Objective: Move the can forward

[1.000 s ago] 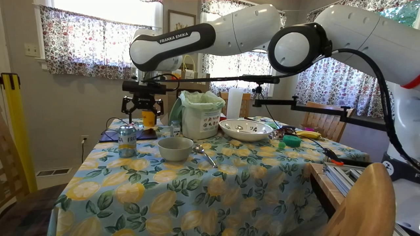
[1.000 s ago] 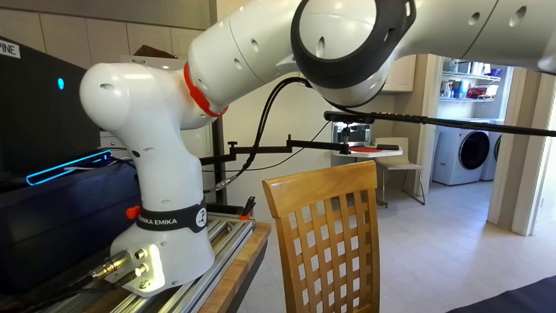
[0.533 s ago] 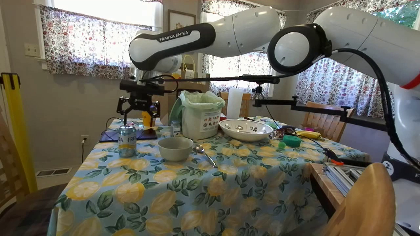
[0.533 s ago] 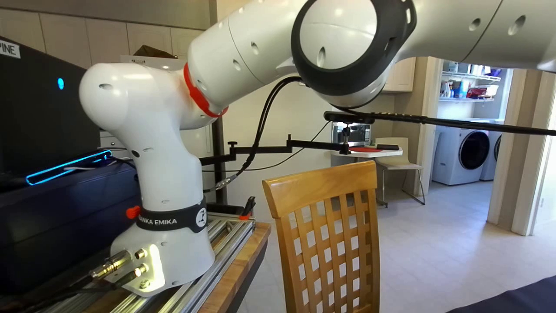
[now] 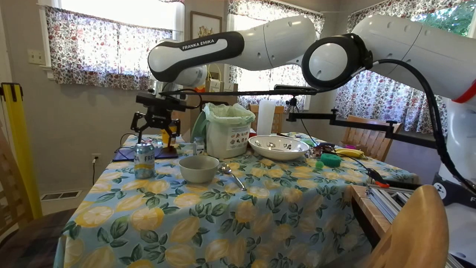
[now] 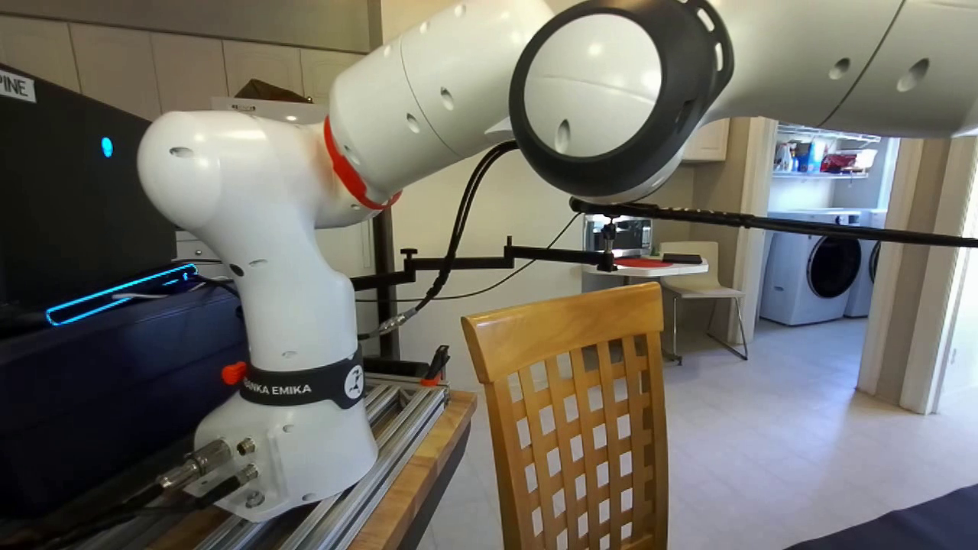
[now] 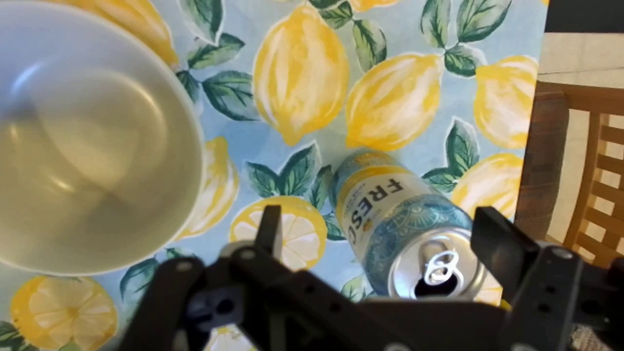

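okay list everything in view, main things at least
tablecloth: one, light blue with lemons, centre
can: one, blue and white, upright on tablecloth
grey bowl: one, grey, beside can
spoon: one, silvery, beside grey bowl
bin: one, pale green, behind grey bowl
white bowl: one, patterned white, beside bin
white cylinder: one, white, behind white bowl
yellow container: one, yellow, beyond can
round item: one, dark green, near white bowl
bananas: count unclear, yellow, near round item
curtains: several, white floral, background
wooden chairs: at least three, brown, around room
arm: one, mostly white, overhead
gripper: one, black, open near can
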Tool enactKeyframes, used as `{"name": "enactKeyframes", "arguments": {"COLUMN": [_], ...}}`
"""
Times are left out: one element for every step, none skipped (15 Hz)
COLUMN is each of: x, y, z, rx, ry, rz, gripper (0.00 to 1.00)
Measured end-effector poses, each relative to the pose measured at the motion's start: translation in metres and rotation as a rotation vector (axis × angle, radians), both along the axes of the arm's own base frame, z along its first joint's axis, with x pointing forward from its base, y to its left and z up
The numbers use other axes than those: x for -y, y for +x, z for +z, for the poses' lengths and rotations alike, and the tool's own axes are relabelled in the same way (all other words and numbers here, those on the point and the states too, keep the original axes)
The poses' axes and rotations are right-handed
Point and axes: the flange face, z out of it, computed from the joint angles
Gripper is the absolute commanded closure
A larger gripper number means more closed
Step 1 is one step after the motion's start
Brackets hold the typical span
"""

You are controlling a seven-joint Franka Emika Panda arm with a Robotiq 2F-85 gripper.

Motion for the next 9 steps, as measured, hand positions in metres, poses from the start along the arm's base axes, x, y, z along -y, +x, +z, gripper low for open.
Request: {"name": "enactKeyframes", "arguments": {"x": [0.0004,0.0005,0.0006,0.0009,0.0012,0.0014,0.0012,0.001,0.0007], "y": [0.0002,0.0004,0.0009,0.0018,0.0029,0.0032,0.0032,0.0035,0.0041], "z": [0.001,0.0021,0.0034,0.0046,0.0049,0.0039,0.0021,0.0,-0.0016], "rx": [0.004,0.008,0.014,0.023,0.036,0.039,0.039,0.042,0.048], "ry": [0.008,0.017,0.024,0.029,0.031,0.035,0.04,0.043,0.046], "rz": [-0.001,-0.001,-0.001,-0.001,0.0,0.003,0.003,0.003,0.002], "gripper": [0.0,0.0,0.0,0.0,0.0,0.0,0.0,0.0,0.0]}}
